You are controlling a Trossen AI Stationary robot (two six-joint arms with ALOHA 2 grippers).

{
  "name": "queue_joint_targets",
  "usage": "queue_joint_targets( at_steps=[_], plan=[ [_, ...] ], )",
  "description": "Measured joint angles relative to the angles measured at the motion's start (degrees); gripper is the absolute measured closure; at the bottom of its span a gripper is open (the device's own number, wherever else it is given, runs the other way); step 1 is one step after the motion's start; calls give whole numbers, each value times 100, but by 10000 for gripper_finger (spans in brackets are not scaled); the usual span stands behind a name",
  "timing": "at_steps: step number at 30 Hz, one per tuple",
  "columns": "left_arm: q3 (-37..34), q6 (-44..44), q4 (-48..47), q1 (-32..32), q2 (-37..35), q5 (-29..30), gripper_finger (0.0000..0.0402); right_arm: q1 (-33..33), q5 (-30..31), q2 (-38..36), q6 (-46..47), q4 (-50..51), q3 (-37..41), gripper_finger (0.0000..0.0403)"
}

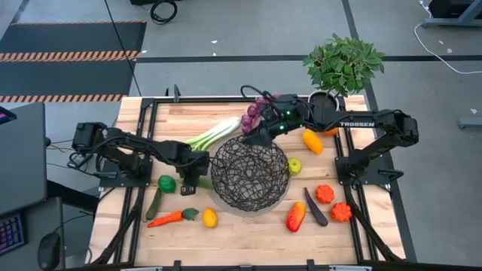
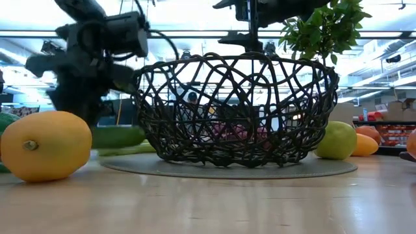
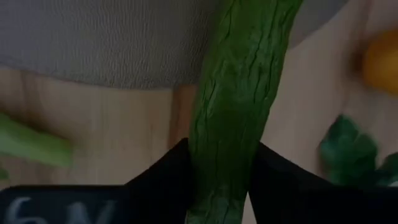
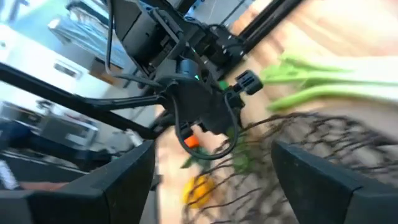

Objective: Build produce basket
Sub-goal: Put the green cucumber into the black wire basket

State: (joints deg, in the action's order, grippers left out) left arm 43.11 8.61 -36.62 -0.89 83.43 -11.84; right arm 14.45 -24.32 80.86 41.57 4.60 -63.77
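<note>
Sitting mid-table: basket, with red onions just behind its far rim. Left fingers closing around cucumber beside basket's left edge. Right gripper spread wide, holding nothing, above far rim.

White capital letters reading "TROSSEN" stand on the dark forearm link of the right arm in the high view. In the left wrist view, pale blurred marks that look like "6" and perhaps "N" sit on the dark body of the left gripper, too unclear to read with certainty
</note>
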Motion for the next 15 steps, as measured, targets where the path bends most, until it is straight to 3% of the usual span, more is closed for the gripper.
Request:
queue_joint_targets(
  at_steps=[5,10,15],
  plan=[
    [612,-1,-630,0,12,4,273,263,-342,-169,-200,-98,2,100],
    [1273,-73,-1872,15,7,77,246,540,-339,-532,-434,-487,-2,121],
    [1679,-181,-2822,17,4,85,257,771,-146,-923,-705,-629,-4,128]
  ],
)
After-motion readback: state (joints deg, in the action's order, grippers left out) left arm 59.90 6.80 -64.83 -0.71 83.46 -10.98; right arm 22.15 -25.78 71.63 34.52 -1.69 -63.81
